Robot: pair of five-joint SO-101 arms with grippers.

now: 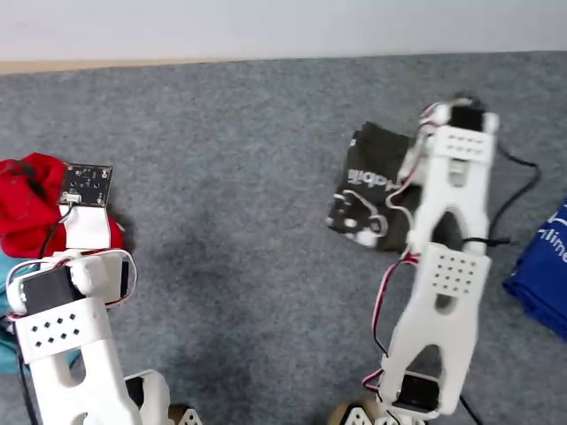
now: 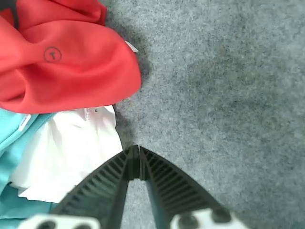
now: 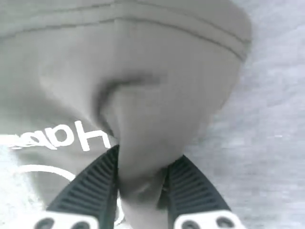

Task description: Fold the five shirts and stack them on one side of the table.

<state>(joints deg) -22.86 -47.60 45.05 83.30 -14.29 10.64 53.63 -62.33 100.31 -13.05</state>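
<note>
Dark shirt [image 3: 143, 86] pinched by the right gripper [image 3: 146, 157]; the small bunch may slip free. Left gripper [image 2: 137, 152] closed, empty.

shirts total: 5
shirts, left side: 3, namely red shirt [image 1: 27, 199], teal shirt [image 2: 9, 143], white shirt [image 2: 71, 152]
shirts, right side: 2, namely dark shirt [image 1: 368, 190], blue shirt [image 1: 545, 266]
my arms: 2, namely left arm [image 1: 62, 328], right arm [image 1: 447, 266]
my grippers: 2, namely left gripper [image 2: 138, 157], right gripper [image 3: 143, 162]
table [image 1: 248, 177]: 1
</note>
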